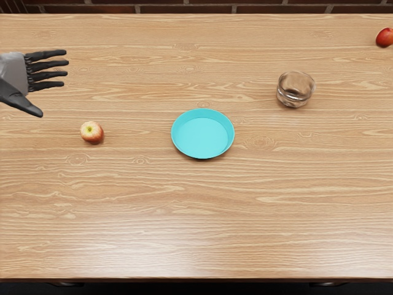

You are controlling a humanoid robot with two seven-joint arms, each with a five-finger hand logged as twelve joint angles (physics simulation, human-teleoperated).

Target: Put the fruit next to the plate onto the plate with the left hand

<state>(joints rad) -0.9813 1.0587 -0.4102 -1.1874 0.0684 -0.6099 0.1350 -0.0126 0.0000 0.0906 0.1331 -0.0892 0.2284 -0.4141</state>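
Two apples on this wooden table: one apple sits left of the teal plate, clearly apart from it. Left hand hovers at the left edge, fingers spread, holding nothing. Glass bowl and second apple sit far right.

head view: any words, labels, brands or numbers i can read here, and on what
None: no text, label, brand, number or sign shows anywhere.
The apple, plate, glass bowl, red fruit, left hand and table all have plain, unmarked surfaces.
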